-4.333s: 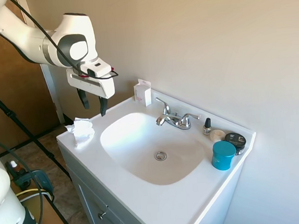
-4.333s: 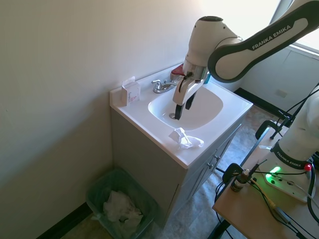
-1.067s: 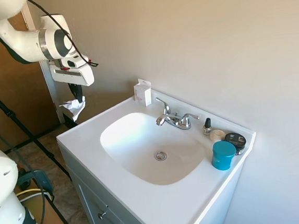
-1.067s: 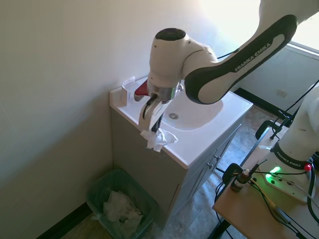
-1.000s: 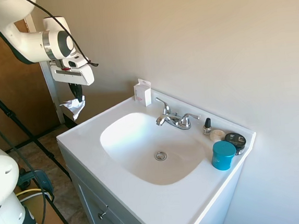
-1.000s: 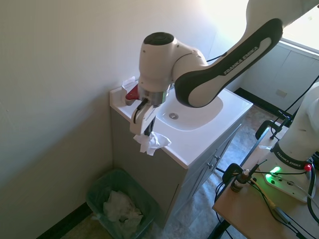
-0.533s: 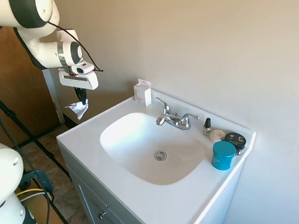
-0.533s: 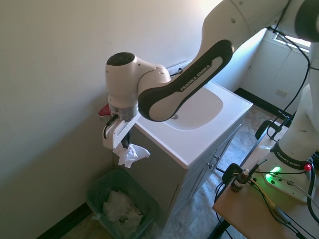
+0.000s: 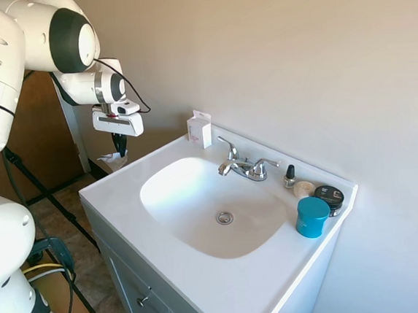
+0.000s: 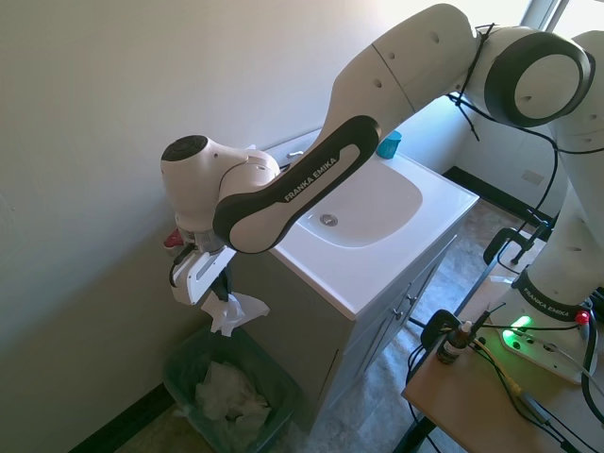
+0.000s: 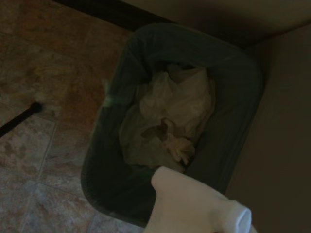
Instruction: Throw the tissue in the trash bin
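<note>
One second on from the vanity edge, the gripper [image 10: 224, 289], fingers pinched on the tissue [image 10: 233, 312], now hangs it right above the green trash bin [image 10: 189, 357], so only the release seems left.

My arm [image 10: 396, 85] is glossy white, built of rounded, swollen segments. A broad black band curves along the link nearest my wrist, and on it white capitals read FRANKA EMIKA [image 10: 304, 181]. The elbow joint ends in a round white cap [image 9: 73, 39], ringed by a dark grey band. A thin black cable [image 9: 128, 90] loops from the upper link down to my wrist. Just above my jaws sits a flat white block [image 9: 118, 120] with a small red mark on its edge. My gripper [image 10: 224, 284] has short, dark fingers [image 9: 119, 143] below that white body. My white base [image 10: 563, 274] carries the same lettering in white on a dark band.
</note>
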You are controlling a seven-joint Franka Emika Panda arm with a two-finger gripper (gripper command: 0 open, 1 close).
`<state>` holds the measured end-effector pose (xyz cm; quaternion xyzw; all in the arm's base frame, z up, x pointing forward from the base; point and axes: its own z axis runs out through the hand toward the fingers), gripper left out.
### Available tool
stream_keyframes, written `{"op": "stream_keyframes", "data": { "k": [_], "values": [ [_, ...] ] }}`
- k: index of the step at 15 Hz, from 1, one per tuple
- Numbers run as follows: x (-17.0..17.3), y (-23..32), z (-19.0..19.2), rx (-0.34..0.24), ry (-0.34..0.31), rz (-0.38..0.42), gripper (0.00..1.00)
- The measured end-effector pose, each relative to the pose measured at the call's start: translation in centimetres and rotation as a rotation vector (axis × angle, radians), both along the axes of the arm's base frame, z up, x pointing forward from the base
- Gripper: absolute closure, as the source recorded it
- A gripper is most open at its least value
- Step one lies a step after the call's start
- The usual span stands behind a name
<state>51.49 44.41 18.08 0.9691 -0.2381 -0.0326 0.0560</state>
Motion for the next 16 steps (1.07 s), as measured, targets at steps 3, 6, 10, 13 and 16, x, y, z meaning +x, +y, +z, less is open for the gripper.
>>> {"op": "stream_keyframes", "data": {
  "k": [3,6,10,13,16],
  "values": [
    [-0.1,0.0,-0.4,-0.002,0.006,0.003,0.0],
    [-0.1,-0.1,-0.6,-0.003,0.009,0.005,0.0],
    [0.0,-0.4,-0.7,-0.008,0.02,0.005,0.0],
    [0.1,-0.6,-0.7,-0.01,0.023,0.001,0.0],
    [0.5,-1.4,1.4,-0.001,-0.008,-0.007,0.0]
  ]
}}
